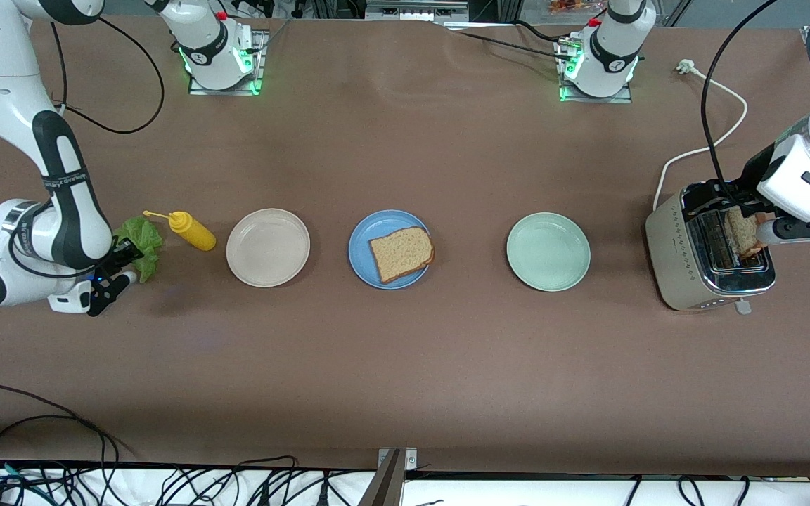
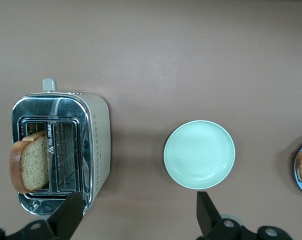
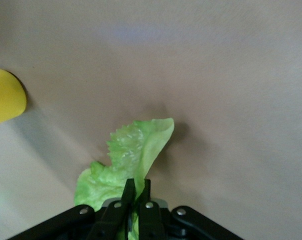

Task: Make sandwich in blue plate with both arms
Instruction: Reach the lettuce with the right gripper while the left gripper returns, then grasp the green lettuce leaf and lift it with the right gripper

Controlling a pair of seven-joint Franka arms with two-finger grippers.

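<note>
No brand or writing can be read on the toaster (image 1: 711, 256) or the yellow squeeze bottle (image 1: 193, 231). On the table (image 1: 405, 365), the blue plate (image 1: 366, 242) holds one bread slice (image 1: 401, 254), between the cream plate (image 1: 268, 247) and the mint plate (image 1: 548, 251).

The right wrist view alone shows the right tool (image 3: 136, 192) pinched shut on the lettuce leaf (image 3: 136, 150), at the right arm's end beside the bottle.

The left wrist view shows the left tool (image 2: 140, 210) spread open, over the table between toaster and mint plate, gripping nothing; a second bread slice (image 2: 30, 162) stands in a toaster slot, well apart from the blue plate.
</note>
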